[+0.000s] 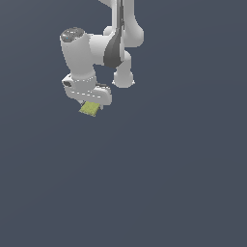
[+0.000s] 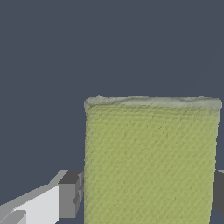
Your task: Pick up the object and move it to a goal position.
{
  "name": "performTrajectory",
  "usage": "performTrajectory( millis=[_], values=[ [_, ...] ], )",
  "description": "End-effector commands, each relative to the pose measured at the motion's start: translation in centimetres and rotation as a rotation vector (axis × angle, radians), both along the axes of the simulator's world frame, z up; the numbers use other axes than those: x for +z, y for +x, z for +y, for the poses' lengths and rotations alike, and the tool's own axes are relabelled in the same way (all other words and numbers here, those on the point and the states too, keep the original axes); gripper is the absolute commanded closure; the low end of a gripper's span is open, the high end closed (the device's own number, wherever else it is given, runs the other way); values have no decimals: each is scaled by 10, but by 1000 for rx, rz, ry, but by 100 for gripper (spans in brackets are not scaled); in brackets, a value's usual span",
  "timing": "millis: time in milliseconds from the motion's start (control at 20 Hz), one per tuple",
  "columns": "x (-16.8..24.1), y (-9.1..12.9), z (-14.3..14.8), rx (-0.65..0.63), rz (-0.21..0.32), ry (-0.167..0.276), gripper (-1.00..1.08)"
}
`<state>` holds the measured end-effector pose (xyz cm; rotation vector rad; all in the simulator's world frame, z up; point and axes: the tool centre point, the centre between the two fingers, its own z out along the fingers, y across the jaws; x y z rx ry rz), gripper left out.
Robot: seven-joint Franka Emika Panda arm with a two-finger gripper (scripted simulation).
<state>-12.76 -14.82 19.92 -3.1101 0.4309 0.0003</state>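
Note:
The object is a small yellow-green block [image 1: 89,109] with a faintly gridded surface. In the exterior view it hangs just under the white gripper [image 1: 91,105], raised over the dark grey surface. In the wrist view the block [image 2: 151,162] fills the space between the two fingers; one grey pad [image 2: 70,194] touches its one side and the other pad [image 2: 218,192] touches the opposite side. The gripper [image 2: 148,194] is shut on the block. Parts of the fingers show on both sides of the block in the exterior view.
The white arm [image 1: 113,43] reaches down from the upper middle of the exterior view. A plain dark grey surface [image 1: 144,183] spreads all around. No goal marker shows in either view.

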Motion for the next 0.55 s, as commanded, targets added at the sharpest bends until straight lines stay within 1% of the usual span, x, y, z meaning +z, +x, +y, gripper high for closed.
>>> performTrajectory(
  millis=[0,250,500],
  values=[
    [15,-4,-9,1,0,0,108],
    [32,-8,-19,1,0,-1,108],
    [37,-8,-22,1,0,-2,108]
  ],
)
